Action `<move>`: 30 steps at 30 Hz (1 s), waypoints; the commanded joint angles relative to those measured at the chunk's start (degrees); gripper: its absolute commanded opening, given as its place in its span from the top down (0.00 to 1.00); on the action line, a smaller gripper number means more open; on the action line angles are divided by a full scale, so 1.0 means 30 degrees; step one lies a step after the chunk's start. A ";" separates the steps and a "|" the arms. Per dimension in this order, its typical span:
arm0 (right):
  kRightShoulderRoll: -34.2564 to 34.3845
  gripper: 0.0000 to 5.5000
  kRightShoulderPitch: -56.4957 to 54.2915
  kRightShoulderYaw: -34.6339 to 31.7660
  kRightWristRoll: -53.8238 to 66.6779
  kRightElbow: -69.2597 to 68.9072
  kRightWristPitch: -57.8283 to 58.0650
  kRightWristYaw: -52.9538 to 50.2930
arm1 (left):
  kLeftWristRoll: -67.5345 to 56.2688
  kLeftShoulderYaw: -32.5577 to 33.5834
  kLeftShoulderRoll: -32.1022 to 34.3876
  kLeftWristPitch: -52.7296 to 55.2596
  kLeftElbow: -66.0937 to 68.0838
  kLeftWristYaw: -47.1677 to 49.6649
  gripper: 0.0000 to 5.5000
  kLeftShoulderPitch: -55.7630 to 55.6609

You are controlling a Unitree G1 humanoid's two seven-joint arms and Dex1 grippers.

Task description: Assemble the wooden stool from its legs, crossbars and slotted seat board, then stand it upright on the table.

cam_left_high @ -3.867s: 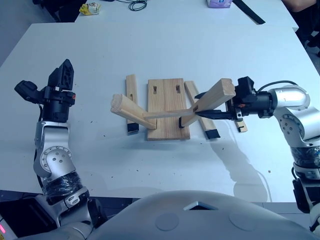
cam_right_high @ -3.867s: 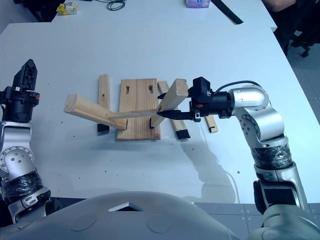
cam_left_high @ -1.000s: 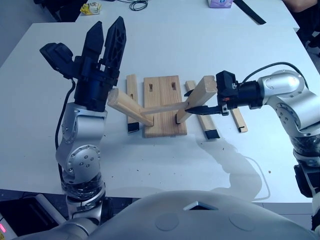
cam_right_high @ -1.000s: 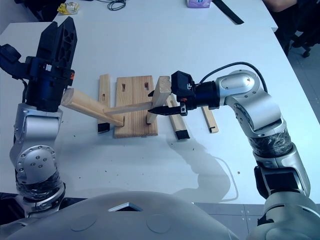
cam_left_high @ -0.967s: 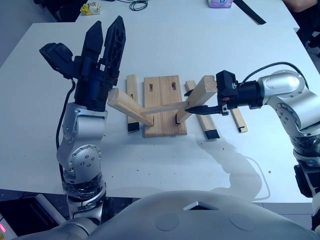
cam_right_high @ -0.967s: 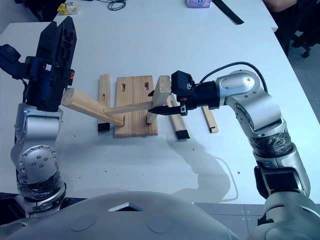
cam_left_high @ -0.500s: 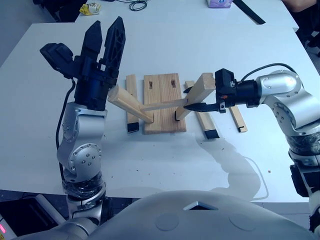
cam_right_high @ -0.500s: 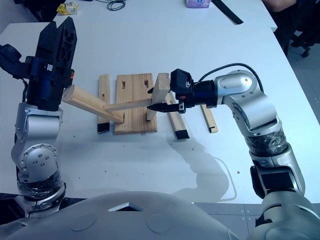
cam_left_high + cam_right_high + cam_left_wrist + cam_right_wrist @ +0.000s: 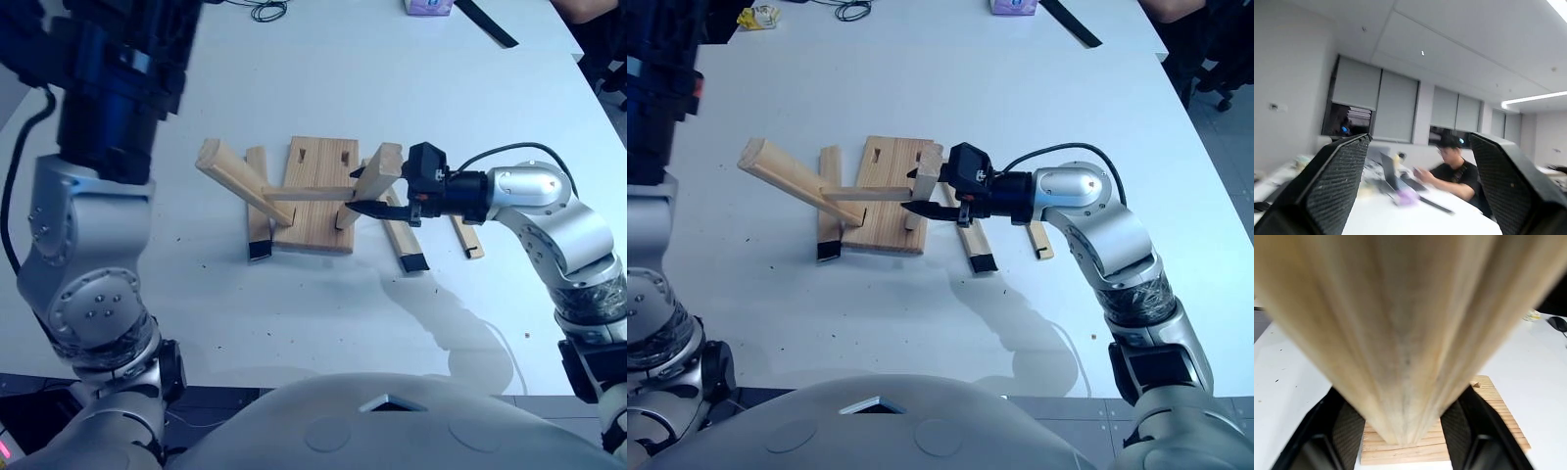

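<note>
My right gripper [image 9: 361, 193] is shut on the right leg [image 9: 377, 174] of a half-built frame: two legs joined by a crossbar [image 9: 309, 193]. The frame stands in the near slots of the seat board [image 9: 315, 233], which lies flat mid-table. Its left leg [image 9: 233, 180] sticks out up and to the left. In the right wrist view the held leg [image 9: 1405, 333] sits between the dark fingers [image 9: 1347, 431], with the board [image 9: 1493, 431] below. A loose leg [image 9: 258, 213] lies left of the board, another [image 9: 402, 240] right of it. My left gripper [image 9: 1420, 196] is raised high, open and holding nothing.
A short loose crossbar [image 9: 467, 238] lies on the near side of the right gripper's arm. At the table's far edge are a tissue box [image 9: 428, 6], a black strap [image 9: 487, 22], a cable [image 9: 269, 8] and a yellow item [image 9: 757, 16]. My raised left arm [image 9: 98, 196] fills the near left.
The left arm has risen toward the camera, lifting its gripper out of the top of the eye views. The right gripper has shifted the frame and board together a little leftward and away from me.
</note>
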 commanded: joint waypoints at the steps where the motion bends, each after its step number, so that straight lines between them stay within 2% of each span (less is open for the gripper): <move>1: -0.0118 0.63 0.0387 0.0273 -0.0650 0.0490 0.1967 -0.1103 | -0.0250 -0.1812 0.1073 0.1761 -0.2071 0.0090 0.32 0.3208; 4: -0.0161 0.63 0.0325 0.0232 -0.0803 0.0628 0.2136 -0.1349 | -0.0001 -0.2092 0.1140 0.2352 -0.1840 0.0710 0.36 0.4680; 9: -0.0205 0.63 -0.0196 0.0623 -0.1168 0.0987 0.2215 -0.1418 | 0.1054 -0.3505 0.0054 0.2575 -0.1399 0.2010 0.51 0.5053; 26: -0.0703 0.63 -0.4062 0.2487 -0.1301 0.1901 0.2880 0.0772 | 0.6850 -0.7317 -0.2957 0.2295 -0.1225 0.2806 0.99 0.6915; 30: -0.0797 0.63 -0.4379 0.2824 -0.1545 0.2376 0.2619 0.1287 | 0.7700 -0.8472 -0.4098 0.2118 -0.1113 0.2954 1.00 0.6993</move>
